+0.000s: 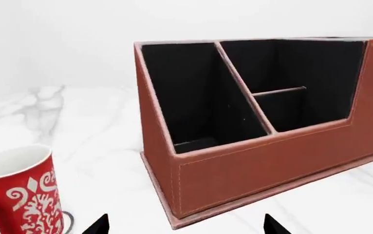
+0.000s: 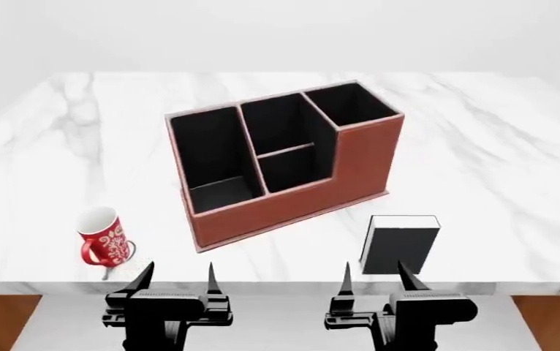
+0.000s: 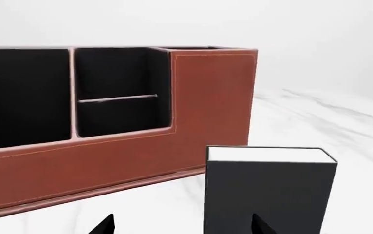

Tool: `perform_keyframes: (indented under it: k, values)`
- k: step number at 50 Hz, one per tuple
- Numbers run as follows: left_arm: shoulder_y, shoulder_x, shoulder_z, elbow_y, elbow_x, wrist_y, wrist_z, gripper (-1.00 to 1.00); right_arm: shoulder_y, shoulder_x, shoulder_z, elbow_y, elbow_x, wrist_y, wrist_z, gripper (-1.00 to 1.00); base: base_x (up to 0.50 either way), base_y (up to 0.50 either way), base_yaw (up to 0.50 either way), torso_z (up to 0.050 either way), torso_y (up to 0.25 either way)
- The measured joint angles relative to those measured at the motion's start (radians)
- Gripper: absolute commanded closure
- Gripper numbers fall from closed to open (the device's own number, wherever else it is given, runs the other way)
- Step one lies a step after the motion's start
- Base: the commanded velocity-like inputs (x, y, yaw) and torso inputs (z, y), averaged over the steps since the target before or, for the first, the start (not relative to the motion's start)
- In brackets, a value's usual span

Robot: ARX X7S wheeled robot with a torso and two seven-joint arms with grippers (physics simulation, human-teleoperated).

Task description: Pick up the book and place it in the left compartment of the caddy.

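Note:
The black book point(image 2: 399, 245) stands upright near the table's front edge, right of centre; it also shows in the right wrist view point(image 3: 268, 192). The reddish-brown caddy point(image 2: 290, 201) sits mid-table, angled, and its left compartment point(image 2: 210, 157) is the wide, low-fronted bay at its left end. The caddy also shows in both wrist views point(image 1: 264, 161) point(image 3: 108, 161). My right gripper point(image 2: 373, 281) is open, just in front of the book. My left gripper point(image 2: 178, 280) is open and empty, in front of the caddy's left corner.
A red-and-white patterned mug point(image 2: 101, 238) stands near the front left edge, also showing in the left wrist view point(image 1: 21, 195). The white marble table point(image 2: 495, 153) extends wide to the right and behind the caddy.

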Motion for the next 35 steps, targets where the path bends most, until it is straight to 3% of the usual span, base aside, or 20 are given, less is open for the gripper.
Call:
perform_keyframes:
  k: [10, 24, 30, 35]
  values:
    - [-0.001, -0.013, 0.018, -0.001, -0.011, 0.002, -0.018, -1.0, 0.0, 0.015, -0.015, -0.002, 0.014, -0.004, 0.015, -1.0, 0.01, -0.5, 0.0, 0.0, 0.0]
    - [-0.002, -0.028, 0.04, 0.0, -0.02, -0.002, -0.043, -1.0, 0.005, 0.031, -0.028, -0.014, 0.032, 0.019, 0.042, -1.0, 0.0, -0.03, 0.0, 0.0, 0.0]
    - [-0.013, -0.04, 0.052, 0.078, 0.005, -0.117, -0.076, -1.0, 0.033, 0.051, -0.027, -0.1, 0.053, 0.135, 0.058, -1.0, 0.0, 0.0, 0.0, 0.0, 0.0]
    - [-0.114, -0.062, 0.041, 0.292, 0.005, -0.406, -0.075, -1.0, 0.139, 0.085, -0.002, -0.291, 0.111, 0.393, 0.08, -1.0, 0.0, 0.0, 0.0, 0.0, 0.0]
